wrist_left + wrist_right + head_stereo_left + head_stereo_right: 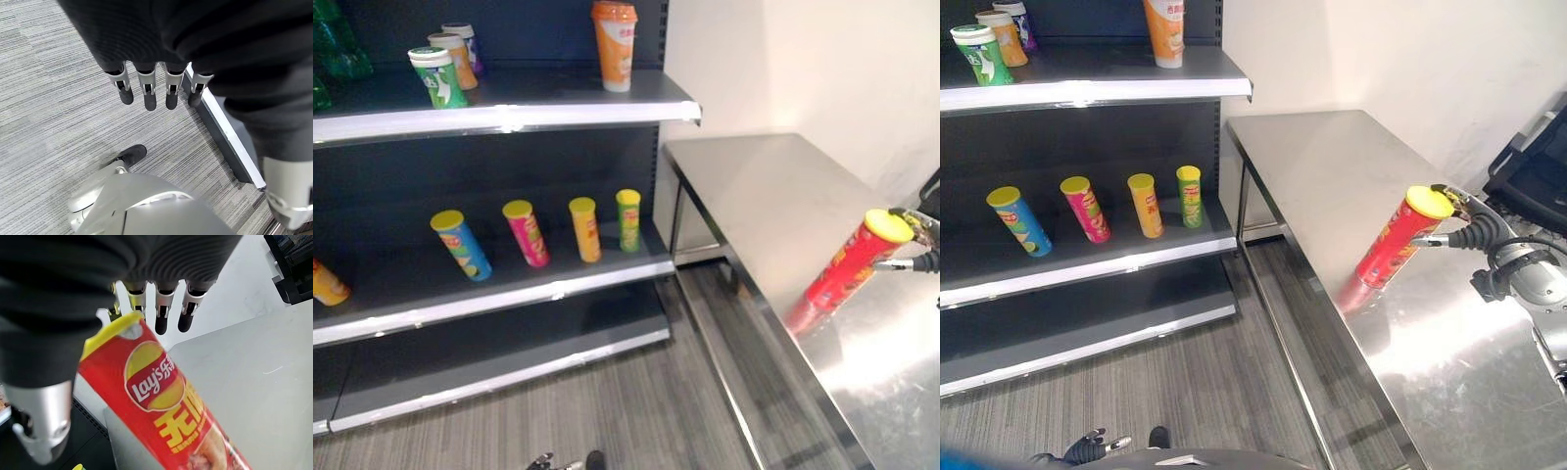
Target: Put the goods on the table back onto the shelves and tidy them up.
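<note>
A red chip can (1393,245) with a yellow lid stands upright on the steel table (1332,166), its base on the tabletop and its top by my right hand (1477,233). In the right wrist view the can (166,411) lies between the straight fingers (161,313) and the thumb (39,431), with the lid against the fingers. The hand is open. My left hand (146,90) hangs low over the floor, fingers relaxed and holding nothing.
The dark shelf unit (509,113) stands left of the table. Its middle shelf holds blue (462,245), pink (527,233), orange (585,229) and green (628,219) cans; the upper shelf holds an orange cup (615,44) and small tubs (437,76). A black object (1538,166) sits at the table's far right.
</note>
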### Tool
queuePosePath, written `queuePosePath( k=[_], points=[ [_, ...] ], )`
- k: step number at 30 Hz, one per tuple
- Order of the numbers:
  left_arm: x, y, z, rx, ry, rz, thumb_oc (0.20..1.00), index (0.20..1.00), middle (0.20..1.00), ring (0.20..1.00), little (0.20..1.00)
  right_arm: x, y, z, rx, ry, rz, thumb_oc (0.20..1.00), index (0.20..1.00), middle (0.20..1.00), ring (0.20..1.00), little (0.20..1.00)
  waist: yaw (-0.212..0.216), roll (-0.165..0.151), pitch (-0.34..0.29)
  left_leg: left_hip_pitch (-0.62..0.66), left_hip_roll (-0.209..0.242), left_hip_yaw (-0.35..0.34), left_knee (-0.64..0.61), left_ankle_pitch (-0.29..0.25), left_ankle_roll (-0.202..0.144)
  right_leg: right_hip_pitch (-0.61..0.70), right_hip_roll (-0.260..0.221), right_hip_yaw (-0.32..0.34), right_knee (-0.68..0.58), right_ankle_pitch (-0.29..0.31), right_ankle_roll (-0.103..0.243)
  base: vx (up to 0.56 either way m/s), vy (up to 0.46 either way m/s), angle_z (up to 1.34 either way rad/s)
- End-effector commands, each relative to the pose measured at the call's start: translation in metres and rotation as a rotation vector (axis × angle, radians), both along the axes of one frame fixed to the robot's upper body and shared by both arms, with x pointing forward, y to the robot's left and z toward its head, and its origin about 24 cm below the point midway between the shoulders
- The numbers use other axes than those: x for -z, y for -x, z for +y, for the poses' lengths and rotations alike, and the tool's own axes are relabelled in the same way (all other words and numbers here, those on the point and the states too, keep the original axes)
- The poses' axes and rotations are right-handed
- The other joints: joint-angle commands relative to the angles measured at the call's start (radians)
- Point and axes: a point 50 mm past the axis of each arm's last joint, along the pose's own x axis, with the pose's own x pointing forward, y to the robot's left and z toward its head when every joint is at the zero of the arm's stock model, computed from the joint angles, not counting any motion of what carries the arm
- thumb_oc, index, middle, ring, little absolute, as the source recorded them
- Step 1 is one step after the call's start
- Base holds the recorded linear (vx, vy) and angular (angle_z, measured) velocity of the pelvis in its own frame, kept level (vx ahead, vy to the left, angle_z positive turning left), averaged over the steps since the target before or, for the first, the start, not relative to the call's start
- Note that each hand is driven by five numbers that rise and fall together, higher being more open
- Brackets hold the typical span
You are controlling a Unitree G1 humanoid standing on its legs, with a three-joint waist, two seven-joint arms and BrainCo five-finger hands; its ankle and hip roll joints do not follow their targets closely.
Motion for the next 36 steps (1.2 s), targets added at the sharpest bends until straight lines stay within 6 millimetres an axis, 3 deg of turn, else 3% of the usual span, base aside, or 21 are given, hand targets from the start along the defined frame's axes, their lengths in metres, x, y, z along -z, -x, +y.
queuePosePath(
  k=[1,20,36],
  points=[
    [-0.006,-0.027,0.003,0.047,-0.032,-0.065,1.0,1.0,1.0,1.0,1.0,-0.022,-0.014,0.002,0.001,0.051,-0.073,1.0,1.0,1.0,1.0,1.0,0.062,-0.006,0.019,0.05,-0.017,0.003,0.026,-0.149,-0.004,-0.073,-0.022,-0.028,0.088,-0.05,-0.011,0.0,0.0,0.0],
    [-0.007,-0.026,0.005,0.009,-0.049,-0.072,1.0,1.0,1.0,1.0,1.0,-0.035,-0.009,0.0,0.092,-0.008,-0.28,1.0,1.0,1.0,1.0,1.0,0.065,0.001,0.02,0.055,-0.02,-0.001,0.024,-0.157,0.004,-0.075,-0.024,-0.023,0.092,-0.051,-0.01,0.0,0.0,0.0],
    [-0.005,-0.023,0.002,0.027,-0.04,-0.058,1.0,1.0,1.0,1.0,1.0,-0.03,-0.031,-0.001,0.12,-0.053,-0.214,1.0,1.0,1.0,1.0,1.0,0.084,-0.004,0.021,0.057,-0.021,-0.008,0.023,-0.156,0.001,-0.067,-0.023,-0.033,0.084,-0.051,-0.012,0.0,0.0,0.01]
  ],
)
